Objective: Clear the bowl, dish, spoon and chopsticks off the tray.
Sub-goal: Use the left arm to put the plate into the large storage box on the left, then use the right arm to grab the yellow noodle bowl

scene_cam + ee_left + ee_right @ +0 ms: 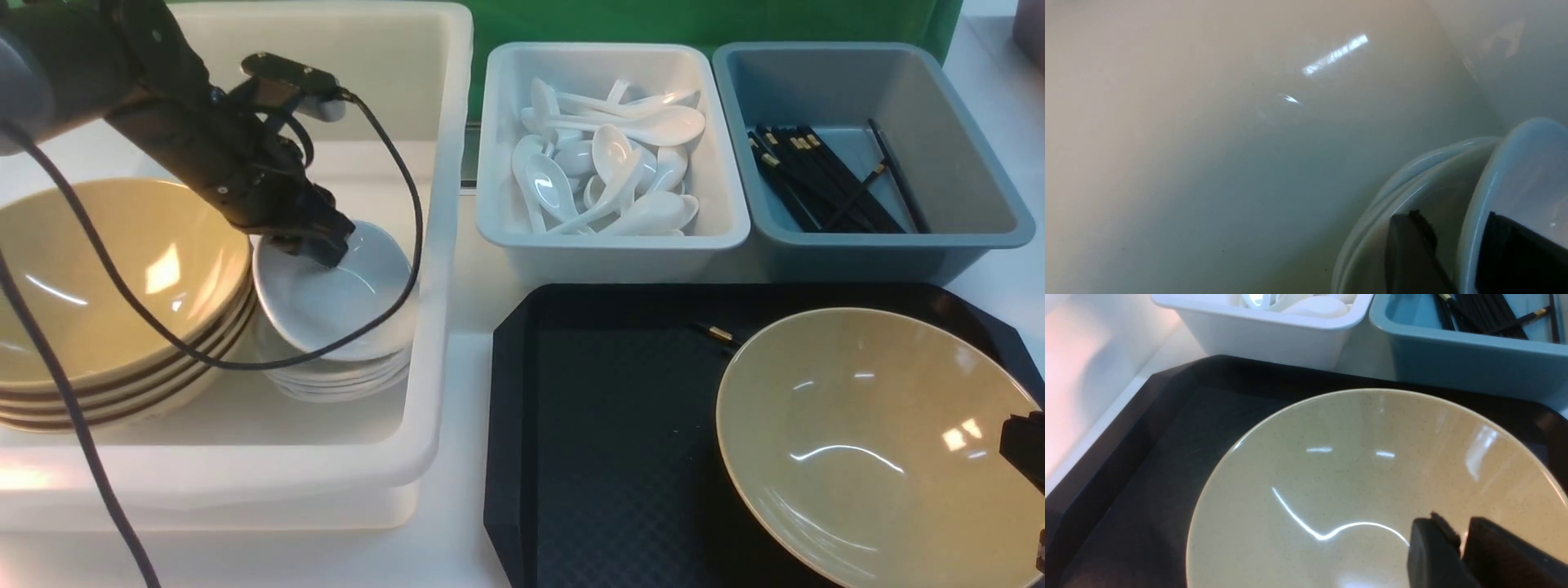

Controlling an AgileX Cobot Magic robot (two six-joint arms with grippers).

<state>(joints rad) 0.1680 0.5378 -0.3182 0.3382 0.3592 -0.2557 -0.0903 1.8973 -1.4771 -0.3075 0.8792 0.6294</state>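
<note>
Left gripper (329, 251) is sitting down in the white tub (445, 245), upper left of the front view. Its jaws are standing parted either side of the little white dish (343, 302)'s rim with a gap showing, so it isn't clamping anything. That dish is resting on the dish stack (343, 380).

Right gripper (1455, 526), far right edge, is nearly closed and hovering over the big tan bowl (857, 441). The bowl's sitting lower right on the black tray (604, 425), with chopsticks (717, 332) poking out under its upper-left edge.

I'm guessing it's heavy, slick and chippable, so I'd be biting deep on the rim and lifting slowly.
</note>
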